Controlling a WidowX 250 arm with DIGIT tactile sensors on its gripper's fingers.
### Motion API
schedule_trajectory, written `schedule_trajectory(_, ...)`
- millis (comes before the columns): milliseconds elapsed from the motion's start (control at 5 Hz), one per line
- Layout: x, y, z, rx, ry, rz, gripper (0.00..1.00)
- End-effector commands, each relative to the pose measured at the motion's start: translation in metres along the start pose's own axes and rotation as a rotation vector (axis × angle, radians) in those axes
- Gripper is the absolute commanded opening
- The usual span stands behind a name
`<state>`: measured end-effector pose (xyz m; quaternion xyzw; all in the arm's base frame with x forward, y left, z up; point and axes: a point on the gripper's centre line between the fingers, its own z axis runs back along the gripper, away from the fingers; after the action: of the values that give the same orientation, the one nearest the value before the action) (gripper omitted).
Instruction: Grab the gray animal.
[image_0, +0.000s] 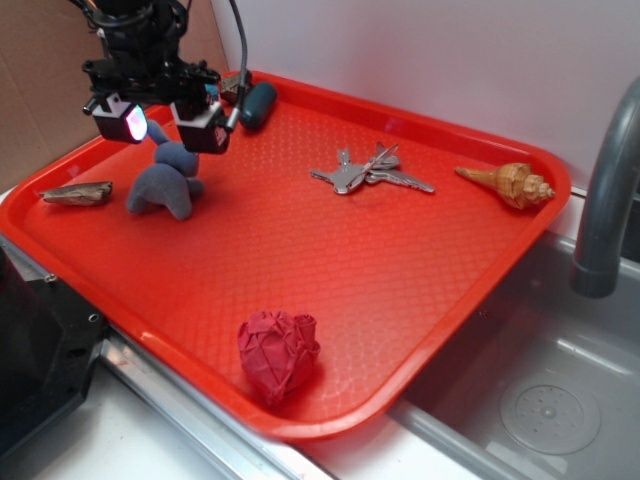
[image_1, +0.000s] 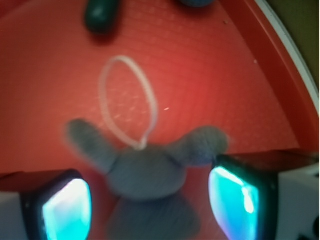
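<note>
You have one soft gray plush rabbit (image_0: 163, 184), one crumpled red paper ball (image_0: 277, 353), one tan spiral seashell (image_0: 510, 184), one bunch of silver metal keys (image_0: 368, 171), one dark teal capsule-shaped object (image_0: 257, 105).

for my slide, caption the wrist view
Open hand straddling the gray plush rabbit on the red tray.

Gray animal (image_0: 165, 186), red textured tray (image_0: 400, 270)

gray animal (image_0: 162, 187) on tray (image_0: 420, 270), apparently between hand (image_0: 166, 121) fingers, keys (image_0: 370, 172) right
</note>
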<state>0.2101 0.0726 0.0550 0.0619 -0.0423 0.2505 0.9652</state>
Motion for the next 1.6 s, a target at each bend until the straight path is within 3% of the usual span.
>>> schedule_trajectory(0, -0.003, 0.014, -0.020, 0.011, 0.042, -0.029, 1.00)
schedule_trajectory(200, -0.012, 0.011, -0.026, 0.014, 0.065, -0.038, 1.00)
schedule_trajectory(400, -0.013, 0.010, -0.030, 0.013, 0.078, -0.024, 0.00)
schedule_trajectory(600, -0.007, 0.010, -0.010, -0.024, 0.097, -0.071, 0.00)
schedule_trajectory(800, 0.002, 0.010, 0.035, -0.063, 0.035, -0.125, 0.00)
schedule_trajectory(1000, 0.006, -0.002, 0.072, -0.086, 0.052, -0.171, 0.00)
schedule_trajectory(1200, 0.008, -0.023, 0.112, -0.083, 0.030, -0.239, 0.00)
schedule_trajectory(1400, -0.003, -0.037, 0.128, -0.076, 0.050, -0.336, 0.00)
